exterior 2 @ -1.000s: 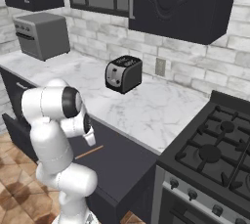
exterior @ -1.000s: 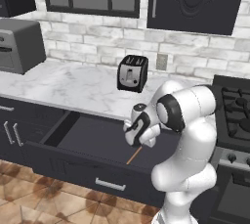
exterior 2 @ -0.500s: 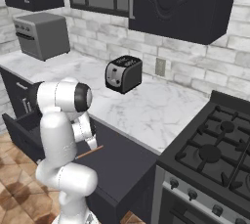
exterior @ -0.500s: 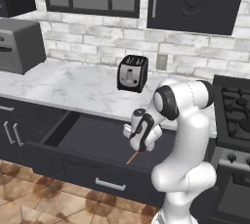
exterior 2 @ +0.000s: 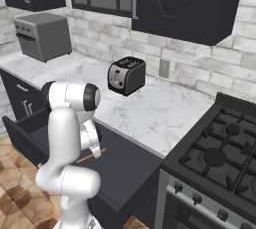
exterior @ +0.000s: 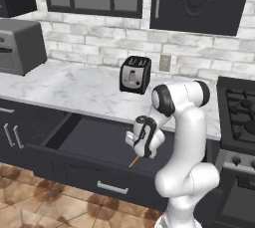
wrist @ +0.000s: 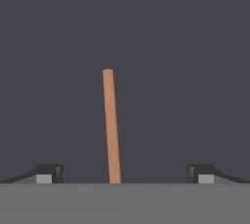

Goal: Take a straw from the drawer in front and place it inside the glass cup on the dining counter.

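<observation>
The drawer [exterior: 84,145] [exterior 2: 125,173] is pulled out below the marble worktop, its dark floor bare apart from the straw. The straw [wrist: 111,125], a thin orange-brown stick, lies flat on that floor; a short end of it shows under the hand in the base views [exterior: 133,162] [exterior 2: 91,156]. My gripper [wrist: 122,175] hangs open just above the straw, one fingertip on each side of it and well apart from it. In the left base view the hand [exterior: 144,142] points down into the drawer. The glass cup and the dining counter are out of view.
A black and silver toaster [exterior: 135,74] [exterior 2: 126,75] stands on the marble worktop [exterior: 74,90] by the brick wall. A grey microwave [exterior: 17,47] [exterior 2: 42,35] sits at the left end. A gas stove [exterior 2: 220,158] is to the right. The drawer's silver handle [exterior: 112,188] faces the floor tiles.
The hand has lowered further into the drawer towards the straw. The jaws have stayed wide open. The straw has not moved.
</observation>
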Tool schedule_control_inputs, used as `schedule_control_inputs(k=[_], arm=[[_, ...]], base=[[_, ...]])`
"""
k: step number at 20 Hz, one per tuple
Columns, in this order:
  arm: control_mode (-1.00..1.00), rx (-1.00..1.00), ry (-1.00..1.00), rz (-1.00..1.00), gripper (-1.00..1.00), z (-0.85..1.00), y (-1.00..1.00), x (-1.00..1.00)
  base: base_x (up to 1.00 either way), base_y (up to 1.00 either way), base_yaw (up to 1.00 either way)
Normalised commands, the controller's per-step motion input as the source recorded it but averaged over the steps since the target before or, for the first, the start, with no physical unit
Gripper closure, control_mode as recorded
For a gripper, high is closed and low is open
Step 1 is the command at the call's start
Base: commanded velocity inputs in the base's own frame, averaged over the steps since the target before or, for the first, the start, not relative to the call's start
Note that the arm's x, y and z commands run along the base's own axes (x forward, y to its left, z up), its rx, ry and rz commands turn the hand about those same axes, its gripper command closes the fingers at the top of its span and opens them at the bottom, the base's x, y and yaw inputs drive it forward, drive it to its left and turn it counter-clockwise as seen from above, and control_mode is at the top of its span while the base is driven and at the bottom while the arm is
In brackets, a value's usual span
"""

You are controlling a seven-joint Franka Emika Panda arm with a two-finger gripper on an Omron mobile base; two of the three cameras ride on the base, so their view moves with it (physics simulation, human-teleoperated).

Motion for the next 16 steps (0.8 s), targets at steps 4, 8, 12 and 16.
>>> schedule_control_inputs(k=[4, 8, 12, 16], arm=[[-1.00, 0.01, 0.07, 0.00, -1.00, -0.26, 0.00, 0.23], [-1.00, 0.01, 0.07, 0.00, -1.00, -0.20, 0.00, 0.26], [-1.00, 0.01, 0.04, 0.00, -1.00, -0.14, 0.00, 0.24], [-1.00, 0.02, 0.05, 0.00, -1.00, -0.10, 0.00, 0.30]], base=[[0.00, 0.00, 0.00], [0.00, 0.00, 0.00], [0.00, 0.00, 0.00], [0.00, 0.00, 0.00]])
